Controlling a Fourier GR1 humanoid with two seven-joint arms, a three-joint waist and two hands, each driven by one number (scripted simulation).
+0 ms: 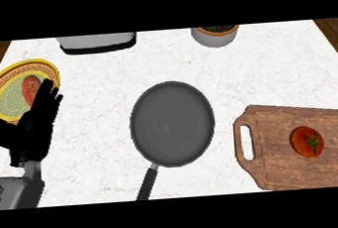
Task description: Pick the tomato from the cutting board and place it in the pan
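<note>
Head view of a white marble counter (271, 69). The tomato (306, 141) lies on the wooden cutting board (279, 170) at lower right, stem scar up, well apart from the dark frying pan (172, 123) at centre, whose handle (147, 183) points toward the lower edge. The left hand (32, 126) rests at the left edge, fingers straight and pointing up, holding nothing; its fingertips overlap a yellow-rimmed plate (1, 80) bearing a reddish item. Only a fingertip of the right hand shows, at the right edge. A grey appliance (97, 42) and a potted plant (215, 35) stand along the far edge.
</note>
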